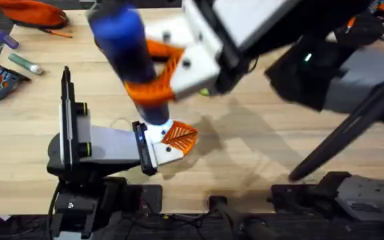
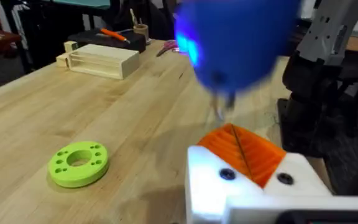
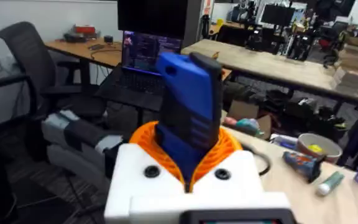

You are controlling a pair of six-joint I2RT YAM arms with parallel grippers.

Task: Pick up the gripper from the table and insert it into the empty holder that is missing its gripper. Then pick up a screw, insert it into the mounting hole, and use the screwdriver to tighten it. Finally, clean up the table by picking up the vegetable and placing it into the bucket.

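Note:
My right gripper [image 1: 155,83] reaches across the table, shut on the blue screwdriver [image 1: 119,37], which it holds upright between its orange pads [image 3: 229,146]. The screwdriver [image 2: 235,37] hangs just above my left gripper [image 1: 175,139], and its thin bit [image 2: 219,111] points down at the orange fingers [image 2: 253,152]. Those fingers sit in a white mount [image 2: 197,186] with two dark screw heads, and they meet along a seam. The vegetable is out of view. A short round tan-rimmed can [image 3: 319,148], likely the bucket, stands on the table beyond the screwdriver.
A lime-green disc with holes [image 2: 78,163] lies on the table [image 1: 259,153] beside my left gripper. A wooden block [image 2: 101,60] stands farther back. Small tools and a green-white tube [image 1: 25,63] lie at the far left, with an orange pouch [image 1: 35,12] at the far-left corner.

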